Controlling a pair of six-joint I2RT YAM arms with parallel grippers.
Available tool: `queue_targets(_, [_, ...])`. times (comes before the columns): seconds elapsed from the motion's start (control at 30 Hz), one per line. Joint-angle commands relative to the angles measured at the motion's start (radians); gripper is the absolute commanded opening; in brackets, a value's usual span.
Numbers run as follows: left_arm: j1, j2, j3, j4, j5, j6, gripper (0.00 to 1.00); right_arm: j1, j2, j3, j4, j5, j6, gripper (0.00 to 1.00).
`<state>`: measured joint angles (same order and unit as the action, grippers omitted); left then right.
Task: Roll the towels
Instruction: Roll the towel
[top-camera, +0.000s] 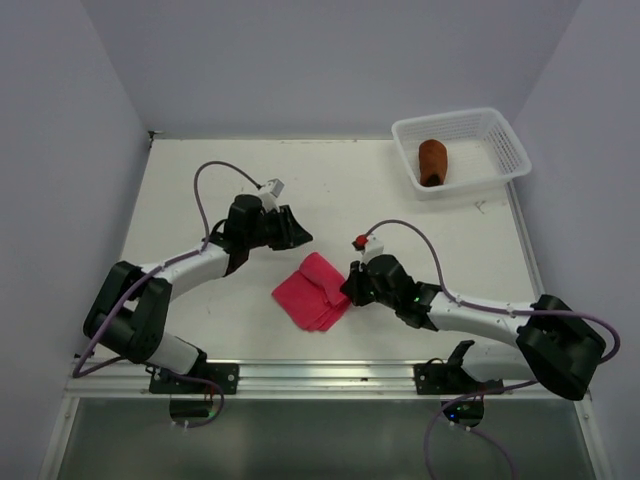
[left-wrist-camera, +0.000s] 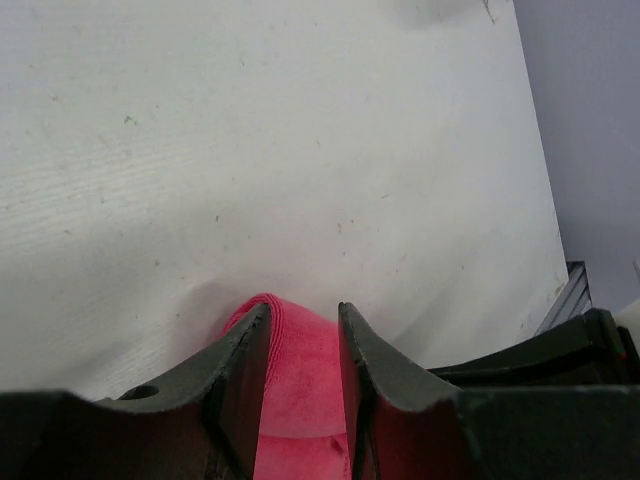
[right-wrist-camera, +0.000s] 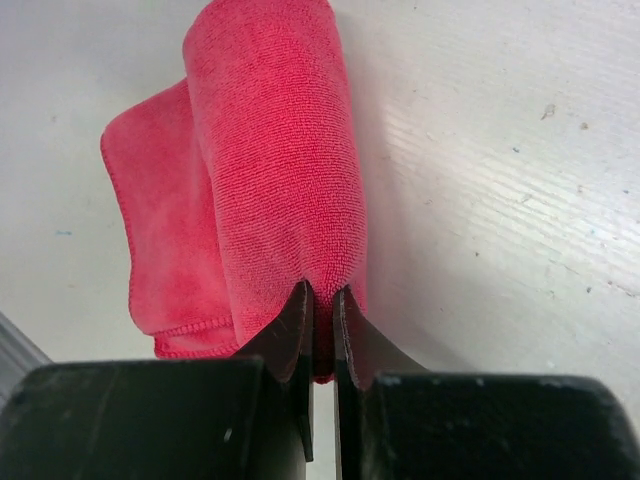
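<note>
Pink towel (right-wrist-camera: 270, 150), partly rolled, is lying just ahead of the right pincer (right-wrist-camera: 322, 298), which is clenching its near end; left pincer (left-wrist-camera: 303, 312) is hanging parted, grasping nothing; tugging one-sided is probably risking a loosened roll.

You look down on a white table (top-camera: 400, 215), its top flecked with small specks and scuffs. Plain pale lilac-grey walls (top-camera: 330, 60) close it in behind and at both sides. An aluminium rail (top-camera: 320, 375) edges the near side. Light is soft and even.
</note>
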<state>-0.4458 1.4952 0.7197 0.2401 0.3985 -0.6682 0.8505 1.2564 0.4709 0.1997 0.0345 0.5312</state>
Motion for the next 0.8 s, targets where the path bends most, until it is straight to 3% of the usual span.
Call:
queue_targets(0.0, [0.006, -0.049, 0.079, -0.088, -0.033, 0.051, 0.38, 0.079, -0.045, 0.009, -0.063, 0.284, -0.108, 0.00])
queue_targets(0.2, [0.001, -0.079, 0.074, -0.079, -0.006, 0.035, 0.38, 0.261, -0.026, 0.057, -0.160, 0.606, -0.201, 0.00])
queue_targets(0.43, [-0.021, -0.116, -0.005, -0.024, 0.016, -0.005, 0.38, 0.450, 0.095, 0.122, -0.190, 0.855, -0.234, 0.00])
queue_targets(0.67, [-0.050, -0.168, -0.026, -0.024, 0.008, -0.021, 0.37, 0.597, 0.345, 0.291, -0.267, 1.018, -0.246, 0.00])
queue_targets(0.77, [-0.070, -0.193, -0.037, -0.021, 0.016, -0.034, 0.37, 0.640, 0.399, 0.322, -0.263, 1.021, -0.243, 0.00])
